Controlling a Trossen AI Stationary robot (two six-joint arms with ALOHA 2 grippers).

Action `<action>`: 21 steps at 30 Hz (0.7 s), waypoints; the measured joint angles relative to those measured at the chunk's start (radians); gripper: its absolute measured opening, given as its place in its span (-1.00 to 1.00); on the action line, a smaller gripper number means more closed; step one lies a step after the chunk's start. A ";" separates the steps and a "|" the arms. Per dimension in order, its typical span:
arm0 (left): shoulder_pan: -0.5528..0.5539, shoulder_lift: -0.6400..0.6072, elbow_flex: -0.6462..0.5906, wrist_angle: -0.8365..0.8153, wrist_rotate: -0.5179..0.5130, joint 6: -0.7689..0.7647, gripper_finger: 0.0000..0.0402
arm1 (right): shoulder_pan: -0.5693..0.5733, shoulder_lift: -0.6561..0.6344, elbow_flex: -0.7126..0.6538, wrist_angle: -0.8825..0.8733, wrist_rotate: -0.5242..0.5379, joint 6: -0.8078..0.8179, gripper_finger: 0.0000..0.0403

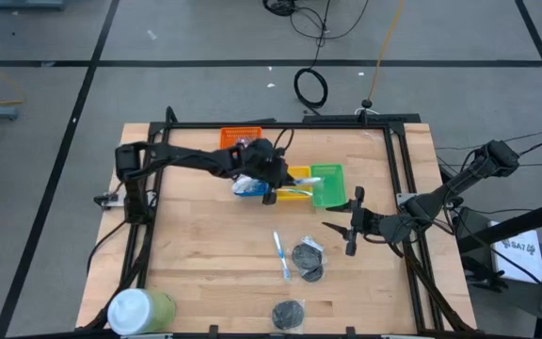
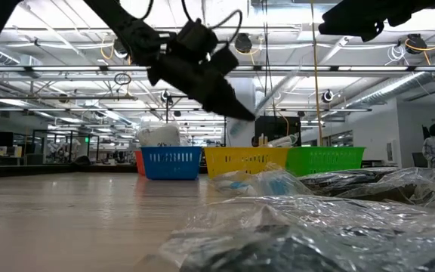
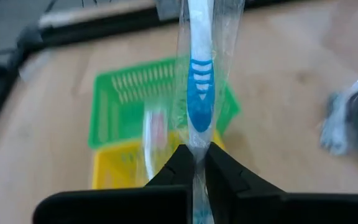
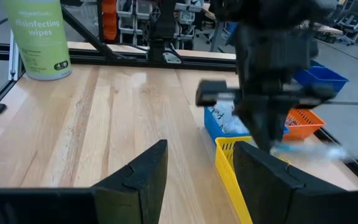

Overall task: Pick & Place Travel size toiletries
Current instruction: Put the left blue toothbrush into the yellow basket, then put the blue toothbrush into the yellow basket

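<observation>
My left gripper [image 1: 276,177] hangs over the row of trays, shut on the clear wrapper of a blue and white toothbrush. The brush sticks out ahead of the fingers, above the yellow tray [image 3: 122,169] and the green tray [image 3: 160,93]. It also shows in the low view [image 2: 276,141]. Another wrapped toothbrush [image 1: 281,254] lies flat on the table. Dark discs in clear packets [image 1: 307,257] lie beside it, and one more [image 1: 289,313] lies nearer the front edge. My right gripper [image 1: 346,225] is open and empty over the table's right part. My left gripper pinches the toothbrush's clear wrapper [image 3: 197,155] between the two fingers [image 3: 224,177]. The brush runs out past their ends. The gripper slants down from the table's left. The brush is lifted clear above the trays.
An orange tray [image 1: 241,137], a blue tray [image 1: 249,186] with a white packet in it, the yellow tray [image 1: 299,185] and the green tray [image 1: 328,186] stand at the back middle. A green wipes cylinder [image 1: 140,309] stands at the front left. Bare wood lies left of centre.
</observation>
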 joint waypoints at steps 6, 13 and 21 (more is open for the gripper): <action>0.004 0.022 0.000 -0.033 -0.062 -0.031 -0.79 | 0.000 0.000 0.000 -0.001 0.000 0.000 -0.15; -0.034 0.002 0.000 -0.109 -0.335 -0.041 -0.41 | 0.000 0.000 0.000 -0.003 0.000 -0.001 -0.15; -0.078 0.001 0.000 -0.117 -0.352 -0.034 0.15 | 0.000 0.000 0.000 -0.004 0.000 -0.004 -0.15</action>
